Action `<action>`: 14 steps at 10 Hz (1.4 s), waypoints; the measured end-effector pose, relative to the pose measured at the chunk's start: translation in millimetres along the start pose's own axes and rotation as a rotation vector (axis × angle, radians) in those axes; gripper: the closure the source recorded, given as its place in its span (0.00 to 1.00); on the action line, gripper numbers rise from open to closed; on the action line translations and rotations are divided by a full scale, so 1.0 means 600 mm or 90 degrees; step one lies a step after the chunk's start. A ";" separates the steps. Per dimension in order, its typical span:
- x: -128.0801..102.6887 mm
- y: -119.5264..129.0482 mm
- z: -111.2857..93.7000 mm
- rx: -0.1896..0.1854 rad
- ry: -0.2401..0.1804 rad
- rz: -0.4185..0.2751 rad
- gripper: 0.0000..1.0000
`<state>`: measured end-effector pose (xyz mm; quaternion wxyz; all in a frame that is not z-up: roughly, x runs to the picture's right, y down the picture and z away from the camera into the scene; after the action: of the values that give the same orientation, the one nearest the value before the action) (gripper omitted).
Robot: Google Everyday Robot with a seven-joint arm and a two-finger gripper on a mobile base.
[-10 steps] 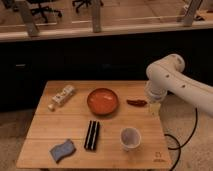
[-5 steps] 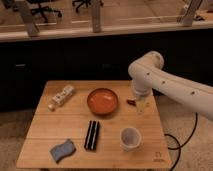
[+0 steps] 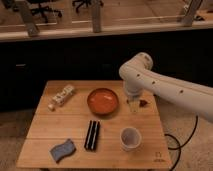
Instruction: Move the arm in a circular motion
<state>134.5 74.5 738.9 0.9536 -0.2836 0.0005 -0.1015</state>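
Wooden bench [image 3: 45, 135] is filling the scene; we are seeing the arm [image 3: 155, 85] reaching in from the right, its gripper [image 3: 133, 105] hanging just right of the red bowl [image 3: 102, 100]; we cannot tell its state.

The white arm [image 3: 165, 87] reaches in from the right, its pale tool [image 3: 133, 105] hanging over the counter [image 3: 55, 125] near the far right corner, just beside an orange bowl [image 3: 103, 101]. A cup [image 3: 130, 138] stands toward the near edge, a blue sponge [image 3: 62, 150] at the near left corner.
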 end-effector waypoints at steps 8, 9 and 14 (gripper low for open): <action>-0.014 -0.025 0.029 0.005 -0.010 -0.034 0.20; -0.017 -0.030 0.031 0.005 -0.011 -0.036 0.20; -0.003 -0.040 0.044 0.003 -0.018 -0.038 0.20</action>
<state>129.6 69.6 774.0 0.9508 -0.2823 -0.0216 -0.1260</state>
